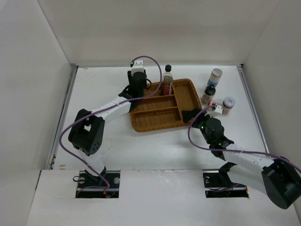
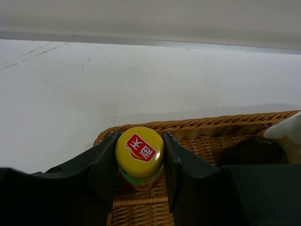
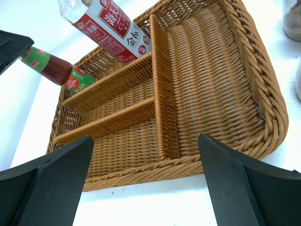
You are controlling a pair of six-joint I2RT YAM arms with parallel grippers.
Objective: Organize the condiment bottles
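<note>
My left gripper [image 1: 137, 87] is shut on the yellow cap of the red sauce bottle [image 2: 139, 151], which is in the far-left corner of the wicker tray [image 1: 155, 126]. The right wrist view shows its red body [image 3: 56, 68] above the back compartment. The black-capped clear glass bottle [image 1: 167, 80] stands in the tray beside it. The white-blue shaker [image 1: 215, 75], the dark-capped jar [image 1: 209, 92] and the pink-capped jar [image 1: 228, 104] stand on the table to the right of the tray. My right gripper [image 3: 145, 137] is open and empty over the tray's near right corner. A grey-lidded jar shows.
The tray [image 3: 277, 108] has three long narrow compartments on the left and one wide one on the right. White walls close in the table at the back and both sides. The right arm [image 1: 235, 153] lies across the table's near right part.
</note>
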